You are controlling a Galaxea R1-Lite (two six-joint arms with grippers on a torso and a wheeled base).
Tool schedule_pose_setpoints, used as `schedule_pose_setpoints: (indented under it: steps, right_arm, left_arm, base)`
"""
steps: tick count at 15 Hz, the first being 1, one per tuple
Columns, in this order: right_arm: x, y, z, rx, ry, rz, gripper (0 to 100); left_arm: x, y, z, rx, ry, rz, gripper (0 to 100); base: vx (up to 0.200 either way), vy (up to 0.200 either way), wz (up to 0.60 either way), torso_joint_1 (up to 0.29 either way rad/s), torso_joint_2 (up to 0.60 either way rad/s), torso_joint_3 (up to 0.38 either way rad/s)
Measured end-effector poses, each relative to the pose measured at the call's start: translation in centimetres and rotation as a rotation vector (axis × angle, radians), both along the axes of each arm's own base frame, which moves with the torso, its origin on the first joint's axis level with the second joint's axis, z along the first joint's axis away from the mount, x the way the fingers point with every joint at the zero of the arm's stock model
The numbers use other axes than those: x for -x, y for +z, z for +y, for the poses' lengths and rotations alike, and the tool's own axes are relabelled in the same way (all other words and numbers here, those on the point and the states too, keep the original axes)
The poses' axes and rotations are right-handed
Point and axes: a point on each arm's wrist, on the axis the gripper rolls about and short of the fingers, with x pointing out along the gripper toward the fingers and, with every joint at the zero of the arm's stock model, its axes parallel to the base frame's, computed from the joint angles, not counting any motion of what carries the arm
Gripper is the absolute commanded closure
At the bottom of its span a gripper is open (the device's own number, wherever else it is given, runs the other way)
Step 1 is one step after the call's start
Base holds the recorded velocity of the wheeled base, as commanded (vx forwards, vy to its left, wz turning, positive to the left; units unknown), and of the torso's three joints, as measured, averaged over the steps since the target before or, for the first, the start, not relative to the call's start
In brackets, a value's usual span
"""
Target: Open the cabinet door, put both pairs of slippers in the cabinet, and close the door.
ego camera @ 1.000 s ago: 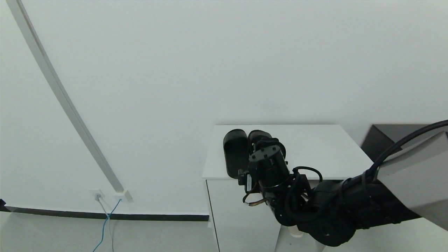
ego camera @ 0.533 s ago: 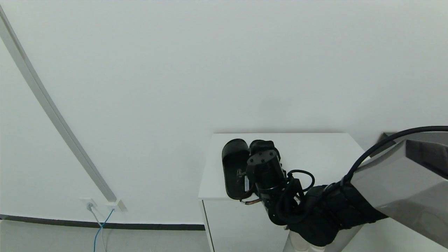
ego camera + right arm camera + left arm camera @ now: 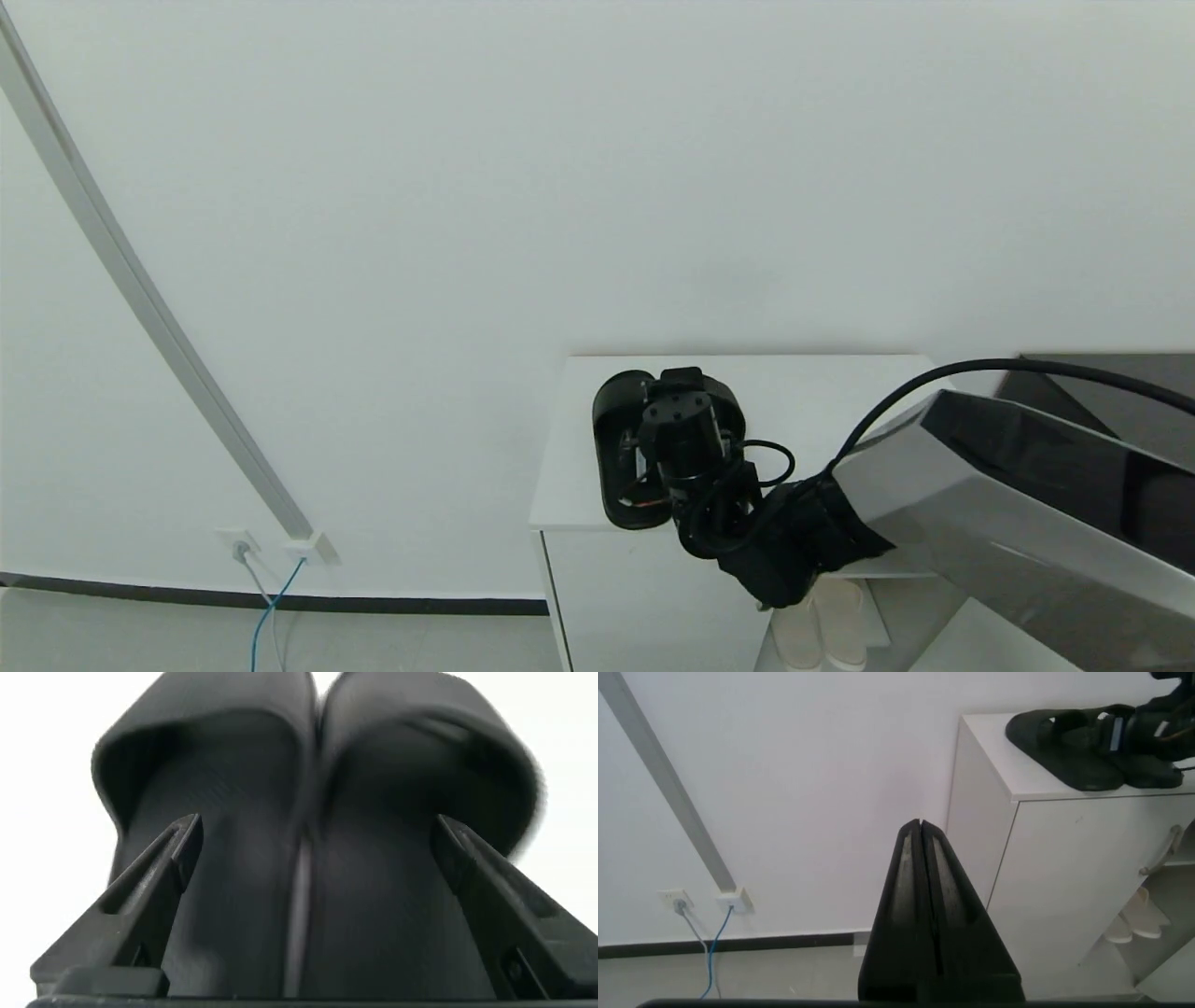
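Your right claw (image 3: 318, 826) stands wide open over the black slippers (image 3: 621, 467). Its two fingers (image 3: 159, 873) are spread to either outer side of the pair, and it has hold of nothing. From the right wrist view you cannot tell whether the finger pads touch the slippers. The black slippers lie side by side, touching each other, on top of the white cabinet (image 3: 635, 597), toward its left front corner. The heel of the left one sits right at the front edge. In the head view your right arm comes in from the right, and its wrist hangs directly above the pair, hiding most of the right-hand slipper. Your left claw (image 3: 921, 826) is pressed fully together and holds nothing. It is well apart from the cabinet, out to its left, pointing toward the white wall (image 3: 597, 187). The cabinet's right side shows its inside, where a pair of pale slippers (image 3: 822, 616) sits on a lower shelf below your right arm. In the left wrist view a bar handle (image 3: 1158, 851) shows on the front panel near that opening. On the wall to the cabinet's left a grey conduit strip (image 3: 140, 289) slants down to a wall socket (image 3: 245, 543) just above the dark skirting line, and a blue cable (image 3: 275, 607) drops from there toward the floor.
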Motion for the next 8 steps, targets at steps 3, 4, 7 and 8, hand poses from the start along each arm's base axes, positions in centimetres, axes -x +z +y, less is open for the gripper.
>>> schedule_pose_setpoints:
  steps: [3,4,7,8]
  right_arm:
    - [-2.2,-0.7,0.1,0.000,-0.025,-0.021,0]
    - [-2.8,-0.9,0.2,0.000,-0.032,-0.029,0]
    - [-4.4,-1.2,0.1,0.002,-0.050,-0.050,0]
    - [-4.7,-1.4,0.0,0.004,-0.055,-0.053,100]
  left_arm:
    - [0.0,0.0,0.0,0.000,0.000,0.000,100]
    - [0.0,0.0,0.0,0.000,0.001,0.000,100]
    - [0.0,0.0,0.0,0.000,0.000,0.000,100]
    - [0.0,0.0,0.0,0.000,0.000,0.000,100]
  base:
    - [0.000,0.000,0.00,0.000,0.00,0.000]
    - [0.000,0.000,0.00,0.000,0.00,0.000]
    - [0.000,0.000,0.00,0.000,0.00,0.000]
    - [0.000,0.000,0.00,0.000,0.00,0.000]
